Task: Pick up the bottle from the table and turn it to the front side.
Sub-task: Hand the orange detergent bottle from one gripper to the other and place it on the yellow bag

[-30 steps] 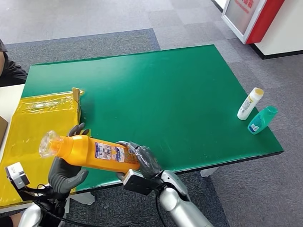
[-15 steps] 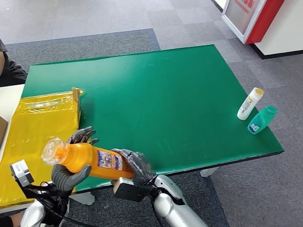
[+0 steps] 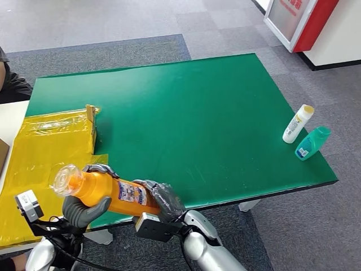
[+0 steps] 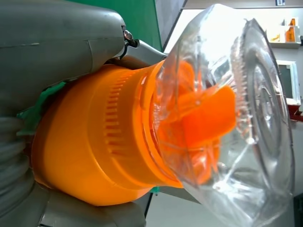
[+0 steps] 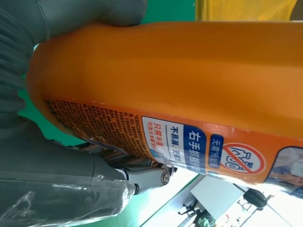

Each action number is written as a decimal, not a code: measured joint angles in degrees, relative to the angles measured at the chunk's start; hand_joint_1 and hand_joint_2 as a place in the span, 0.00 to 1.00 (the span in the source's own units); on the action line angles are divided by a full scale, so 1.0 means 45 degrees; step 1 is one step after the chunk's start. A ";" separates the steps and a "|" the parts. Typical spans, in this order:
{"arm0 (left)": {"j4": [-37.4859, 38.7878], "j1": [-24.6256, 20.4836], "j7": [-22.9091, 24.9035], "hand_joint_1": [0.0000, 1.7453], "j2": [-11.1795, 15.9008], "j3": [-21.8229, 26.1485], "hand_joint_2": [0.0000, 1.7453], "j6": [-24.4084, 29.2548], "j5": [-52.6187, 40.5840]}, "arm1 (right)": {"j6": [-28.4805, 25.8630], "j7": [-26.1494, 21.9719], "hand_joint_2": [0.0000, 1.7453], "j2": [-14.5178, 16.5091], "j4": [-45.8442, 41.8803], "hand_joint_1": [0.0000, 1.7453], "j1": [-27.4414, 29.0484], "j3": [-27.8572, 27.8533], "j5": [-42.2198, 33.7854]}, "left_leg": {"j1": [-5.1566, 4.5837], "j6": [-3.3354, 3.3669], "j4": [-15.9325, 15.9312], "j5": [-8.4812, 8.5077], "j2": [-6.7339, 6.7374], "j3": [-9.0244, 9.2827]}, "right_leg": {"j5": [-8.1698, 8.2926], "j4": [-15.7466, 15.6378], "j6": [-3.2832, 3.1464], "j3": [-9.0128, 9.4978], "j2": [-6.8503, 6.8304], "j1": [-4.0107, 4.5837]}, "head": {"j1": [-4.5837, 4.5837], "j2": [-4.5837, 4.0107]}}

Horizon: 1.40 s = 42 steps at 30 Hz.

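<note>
An orange bottle [image 3: 110,193] with a clear cap [image 3: 62,180] lies on its side in the air, over the near edge of the green table [image 3: 192,113]. My left hand [image 3: 83,206] grips it near the neck, fingers curled over the top. My right hand [image 3: 163,200] holds its base end. The label with small print faces up. In the left wrist view the orange bottle neck [image 4: 107,142] and clear cap [image 4: 250,109] loom close. In the right wrist view the bottle body [image 5: 178,80] shows a label with a prohibition sign.
A box wrapped in yellow tape lies at the table's left. A white bottle [image 3: 298,123] and a teal bottle [image 3: 313,142] stand near the right edge. A person in dark clothing [image 3: 10,84] stands at far left. Grey carpet surrounds the table.
The bottle has drawn in and shifted slightly right, its cap end lower. My left hand's fingers, spread before, have closed over the bottle's top.
</note>
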 joint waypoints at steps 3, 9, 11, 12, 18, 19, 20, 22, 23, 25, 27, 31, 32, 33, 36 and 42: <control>0.0000 0.0000 0.0002 1.00 -0.0001 -0.0005 1.00 0.0000 -0.0007 | 0.0000 0.0000 1.00 0.0000 0.0000 0.90 0.0002 0.0000 0.0000 | 0.0000 0.0000 0.0000 0.0000 0.0000 0.0000 | 0.0000 0.0000 0.0000 0.0000 0.0000 0.0000 | 0.0000 0.0000; 0.0000 -0.0003 0.0005 1.00 -0.0001 -0.0012 1.00 0.0000 -0.0008 | 0.0000 0.0001 1.00 -0.0001 0.0000 0.61 0.0003 0.0000 0.0000 | 0.0000 0.0000 0.0000 0.0000 0.0000 0.0000 | 0.0000 0.0000 0.0000 0.0000 0.0000 0.0000 | 0.0000 0.0000; -0.0001 -0.0005 0.0009 1.00 -0.0001 -0.0017 1.00 0.0044 -0.0090 | 0.0015 0.0005 1.00 -0.0004 0.0000 0.24 0.0003 0.0000 -0.0011 | 0.0000 0.0000 0.0000 0.0000 0.0000 0.0000 | 0.0000 0.0000 0.0000 0.0000 0.0000 0.0000 | -0.0001 0.0000; -0.0004 -0.0011 0.0019 1.00 -0.0001 -0.0029 1.00 0.0142 -0.0239 | 0.0046 0.0013 1.00 -0.0006 -0.0001 0.08 0.0008 0.0000 -0.0027 | 0.0000 0.0000 0.0000 0.0000 0.0000 0.0000 | 0.0000 0.0000 0.0000 0.0000 0.0000 0.0000 | -0.0001 0.0000; -0.0192 -0.0011 0.0508 1.00 0.0035 -0.0233 1.00 0.1941 -0.3364 | 0.0204 0.0065 1.00 -0.0024 -0.0243 0.00 0.0186 0.0024 -0.0142 | 0.0000 0.0000 0.0000 0.0000 0.0002 0.0001 | 0.0000 0.0000 0.0000 -0.0001 0.0001 0.0000 | -0.0001 0.0000; -0.0339 -0.0015 0.0787 1.00 0.0075 -0.0246 1.00 0.2627 -0.4615 | 0.0208 0.0114 1.00 -0.0035 -0.0427 0.00 0.0286 -0.0040 -0.0210 | 0.0000 0.0000 0.0000 0.0000 0.0001 0.0001 | 0.0000 0.0000 0.0000 -0.0001 0.0000 0.0000 | 0.0000 0.0000; -0.0532 -0.0022 0.1193 1.00 0.0135 -0.0253 1.00 0.3435 -0.6184 | 0.0235 0.0170 1.00 -0.0047 -0.0668 0.00 0.0420 -0.0148 -0.0299 | 0.0001 0.0000 0.0000 0.0000 0.0001 0.0001 | 0.0000 0.0000 0.0000 -0.0002 0.0001 0.0001 | 0.0001 0.0000; -0.1003 -0.0063 0.2233 1.00 0.0277 -0.0220 1.00 0.5098 -1.0023 | 0.0384 0.0263 1.00 -0.0066 -0.1233 0.00 0.0758 -0.0492 -0.0523 | 0.0001 -0.0001 0.0000 0.0000 0.0001 0.0000 | 0.0000 0.0000 -0.0001 -0.0006 0.0001 0.0001 | -0.0001 0.0000; -0.1265 -0.0139 0.2838 1.00 0.0368 -0.0164 1.00 0.5755 -1.2193 | 0.0492 0.0307 1.00 -0.0074 -0.1530 0.00 0.0948 -0.0737 -0.0684 | 0.0001 0.0000 0.0000 0.0000 0.0000 -0.0001 | 0.0000 0.0000 0.0000 -0.0007 -0.0001 0.0001 | -0.0001 0.0000; -0.1654 -0.0542 0.4168 1.00 0.0790 -0.0028 1.00 0.6274 -1.6518 | 0.0737 0.0345 1.00 -0.0086 -0.2048 0.00 0.1285 -0.1360 -0.1173 | 0.0002 -0.0004 0.0000 0.0003 -0.0008 -0.0002 | -0.0002 0.0000 -0.0001 -0.0006 -0.0012 0.0002 | 0.0001 0.0000; -0.1719 -0.1209 0.5018 1.00 0.1519 0.0168 1.00 0.6195 -1.9774 | 0.1030 0.0232 1.00 -0.0093 -0.2428 0.00 0.1512 -0.2105 -0.1667 | 0.0004 -0.0019 0.0000 0.0010 -0.0009 -0.0002 | 0.0009 0.0002 -0.0018 -0.0011 -0.0014 0.0003 | 0.0001 0.0000; -0.1311 -0.2589 0.4598 1.00 0.2780 0.0773 1.00 0.6160 -2.0460 | 0.1461 -0.0143 1.00 -0.0101 -0.2820 0.00 0.1777 -0.3323 -0.1871 | 0.0011 -0.0038 -0.0001 0.0030 -0.0003 -0.0002 | 0.0023 0.0007 -0.0035 -0.0018 -0.0007 0.0011 | -0.0004 0.0000; -0.1231 -0.2819 0.4474 1.00 0.2971 0.0830 1.00 0.6143 -2.0316 | 0.1505 -0.0192 1.00 -0.0100 -0.2866 0.00 0.1809 -0.3500 -0.1868 | 0.0011 -0.0036 -0.0001 0.0034 -0.0004 -0.0002 | 0.0024 0.0008 -0.0034 -0.0016 -0.0007 0.0012 | -0.0001 0.0000; -0.1181 -0.2989 0.4393 1.00 0.3148 0.0843 1.00 0.6103 -2.0264 | 0.1526 -0.0221 1.00 -0.0098 -0.2902 0.00 0.1831 -0.3635 -0.1865 | 0.0011 -0.0036 -0.0001 0.0035 -0.0004 -0.0002 | 0.0025 0.0009 -0.0034 -0.0016 -0.0006 0.0012 | 0.0000 0.0000; -0.1121 -0.3325 0.4368 1.00 0.3603 0.0783 1.00 0.5890 -2.0313 | 0.1521 -0.0264 1.00 -0.0097 -0.3015 0.00 0.1875 -0.3893 -0.1861 | 0.0010 -0.0036 0.0000 0.0035 -0.0001 -0.0003 | 0.0027 0.0008 -0.0032 -0.0020 -0.0003 0.0009 | -0.0001 0.0000; -0.0786 -0.4156 0.4266 1.00 0.4746 0.0308 1.00 0.5048 -2.0202 | 0.1497 -0.0322 1.00 -0.0097 -0.3177 0.00 0.1883 -0.4252 -0.1968 | 0.0011 -0.0038 0.0000 0.0033 0.0002 -0.0006 | 0.0025 0.0008 -0.0033 -0.0024 -0.0004 0.0009 | -0.0001 0.0000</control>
